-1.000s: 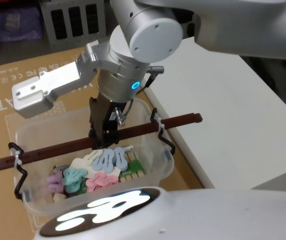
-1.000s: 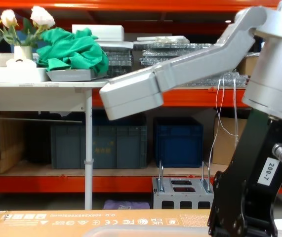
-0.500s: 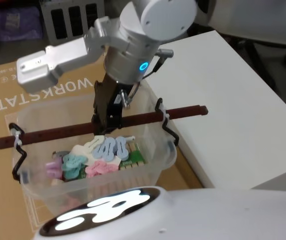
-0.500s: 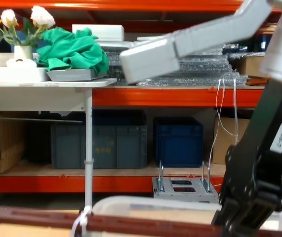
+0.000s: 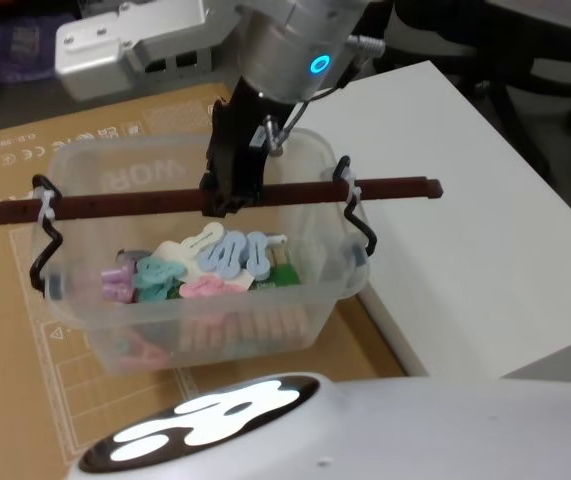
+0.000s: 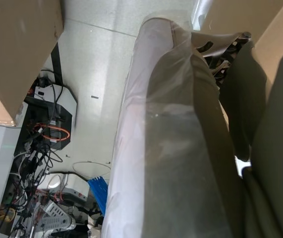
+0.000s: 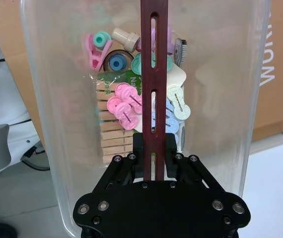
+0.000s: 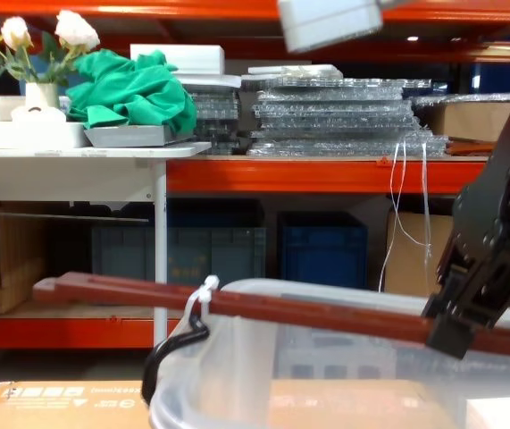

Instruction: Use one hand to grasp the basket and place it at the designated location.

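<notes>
My right gripper [image 5: 227,196] is clamped on the dark red handle bar [image 5: 165,203] of the basket [image 5: 310,300], my fingers pinching the slotted bar near its middle, and the basket hangs from it above the cardboard sheet [image 5: 5,330], just beside the white table [image 5: 465,220]. Inside it lie pastel clips and wooden clothespins [image 7: 112,134]. As I judge it, the grasp and lift are done; carrying it to the designated spot, setting it down and letting go remain, and I cannot tell where that spot is.
</notes>
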### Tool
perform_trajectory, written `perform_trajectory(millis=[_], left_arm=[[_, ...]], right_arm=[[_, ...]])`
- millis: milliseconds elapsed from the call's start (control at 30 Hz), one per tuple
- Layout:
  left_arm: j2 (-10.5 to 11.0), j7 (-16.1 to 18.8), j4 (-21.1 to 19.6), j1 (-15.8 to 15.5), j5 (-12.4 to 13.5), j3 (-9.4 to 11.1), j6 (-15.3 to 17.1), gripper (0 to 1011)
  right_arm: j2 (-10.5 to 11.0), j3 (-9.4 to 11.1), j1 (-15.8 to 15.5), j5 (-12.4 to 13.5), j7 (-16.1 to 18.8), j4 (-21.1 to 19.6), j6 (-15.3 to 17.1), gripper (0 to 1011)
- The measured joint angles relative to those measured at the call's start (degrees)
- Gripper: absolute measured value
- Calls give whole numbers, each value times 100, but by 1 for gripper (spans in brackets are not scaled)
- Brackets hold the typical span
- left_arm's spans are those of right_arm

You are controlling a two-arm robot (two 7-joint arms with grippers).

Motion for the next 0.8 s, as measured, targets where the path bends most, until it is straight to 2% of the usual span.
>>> perform_trajectory(millis=[367, 800], left_arm=[[0, 0, 0, 0, 1, 0, 0, 0], [0, 0, -1, 0, 0, 0, 0, 0]], right_arm=[[297, 291, 118, 181, 139, 197, 193, 233], [854, 737, 188, 250, 222, 602, 390, 233]])
